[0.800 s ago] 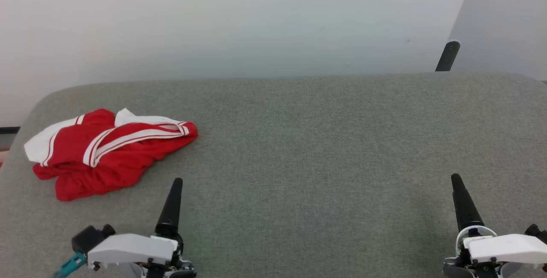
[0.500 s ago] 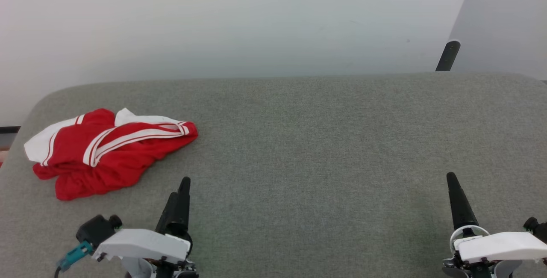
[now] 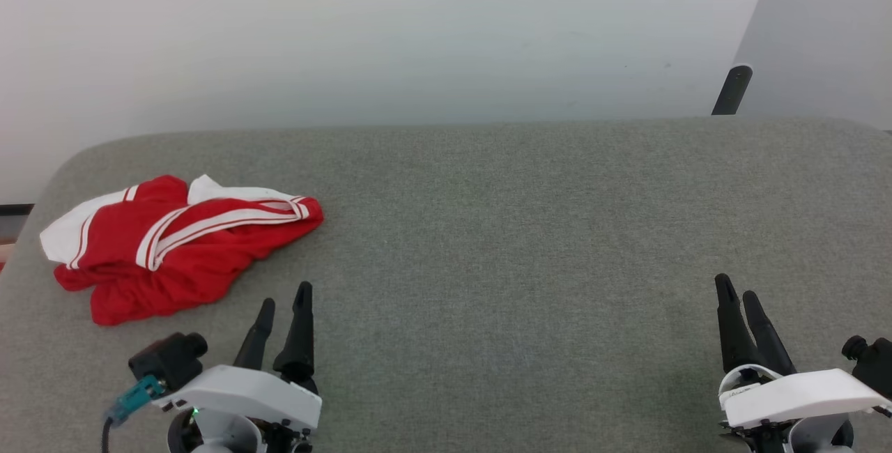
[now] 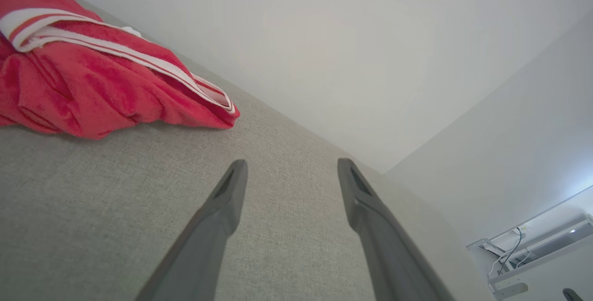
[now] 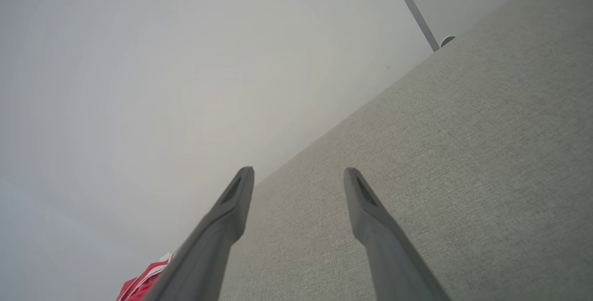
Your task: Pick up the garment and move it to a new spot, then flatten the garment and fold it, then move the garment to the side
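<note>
The garment [image 3: 174, 247] lies crumpled at the left of the head view on the grey counter [image 3: 502, 230], untouched. Left claw [image 3: 285, 294] and right claw [image 3: 735, 286] wait low in frame, fingers apart and empty, seemingly readied for the pickup; the left sits nearer.

A grey-green fabric pad [image 3: 488, 230] with rounded far corners spans the view. A plain white wall [image 3: 348, 35] rises behind its far edge. Past the far right corner, 1 black post [image 3: 730, 90] stands against a pale slanted panel [image 3: 822, 35].
</note>
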